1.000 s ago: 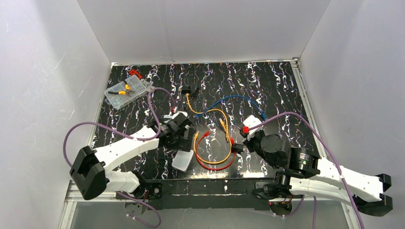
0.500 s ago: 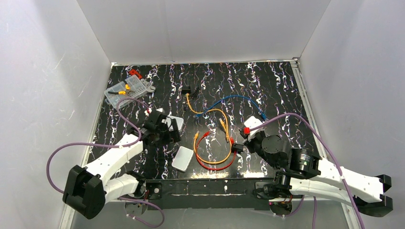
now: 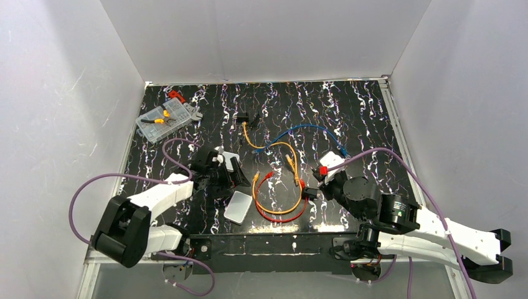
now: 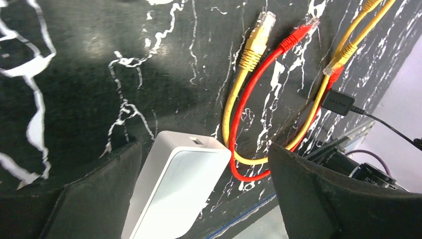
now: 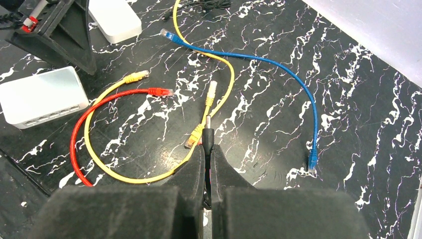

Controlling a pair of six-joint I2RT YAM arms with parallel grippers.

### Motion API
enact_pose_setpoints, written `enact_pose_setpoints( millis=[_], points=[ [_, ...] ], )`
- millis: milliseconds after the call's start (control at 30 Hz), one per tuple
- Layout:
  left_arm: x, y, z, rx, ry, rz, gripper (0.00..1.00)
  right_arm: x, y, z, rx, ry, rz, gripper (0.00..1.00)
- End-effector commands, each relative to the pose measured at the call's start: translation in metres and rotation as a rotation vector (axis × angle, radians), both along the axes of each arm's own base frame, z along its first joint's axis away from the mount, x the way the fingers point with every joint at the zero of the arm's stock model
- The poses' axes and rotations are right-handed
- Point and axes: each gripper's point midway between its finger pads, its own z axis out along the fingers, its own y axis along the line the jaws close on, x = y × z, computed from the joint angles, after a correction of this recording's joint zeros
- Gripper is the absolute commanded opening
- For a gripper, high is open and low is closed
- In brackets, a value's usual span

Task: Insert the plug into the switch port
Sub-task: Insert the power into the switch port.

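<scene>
The black marbled table [image 3: 348, 112] holds everything. The left gripper [image 3: 219, 175] hangs just behind the switch [image 3: 238, 207], fingers spread wide with nothing between them; its wrist view shows the switch lying low between the two fingers. The right gripper [image 5: 207, 149] sits to the right of the switch, fingers pressed together on the black plug [image 5: 207, 132], whose metal tip pokes out front. A red cable [image 5: 114, 93] and a yellow cable [image 5: 135, 77] loop between plug and switch. The switch's ports [image 5: 52, 115] line the long edge turned toward the red cable, well apart from the plug.
</scene>
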Motion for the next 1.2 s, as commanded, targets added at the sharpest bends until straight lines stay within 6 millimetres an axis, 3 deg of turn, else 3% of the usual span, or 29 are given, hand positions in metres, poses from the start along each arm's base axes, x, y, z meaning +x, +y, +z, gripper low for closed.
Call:
enact_pose_setpoints(
  millis=[0,300,600,733,967,1067,1167],
  points=[
    [0.002,-0.016,0.003,-0.090,0.000,-0.055,0.97,0.001,0.001,0.002,0.022,0.001,-0.011,0.01],
    [-0.011,-0.035,0.006,-0.139,-0.003,-0.200,0.93,0.001,0.000,0.003,0.012,0.002,-0.012,0.01],
    [-0.049,-0.063,0.003,-0.111,0.019,-0.411,0.90,-0.002,-0.003,0.001,-0.006,0.021,0.000,0.01],
    [-0.049,-0.062,0.009,-0.094,-0.009,-0.422,0.89,-0.004,-0.002,0.000,-0.010,0.029,0.011,0.01],
    [-0.031,-0.044,0.057,-0.006,-0.171,-0.337,0.92,-0.007,0.002,0.002,-0.003,0.033,0.035,0.01],
    [-0.038,-0.033,0.073,0.008,-0.186,-0.302,0.93,-0.010,0.007,0.003,-0.004,0.036,0.073,0.01],
    [-0.055,-0.025,0.076,-0.010,-0.153,-0.279,0.93,-0.017,0.017,0.003,-0.011,0.047,0.139,0.01]
  ],
)
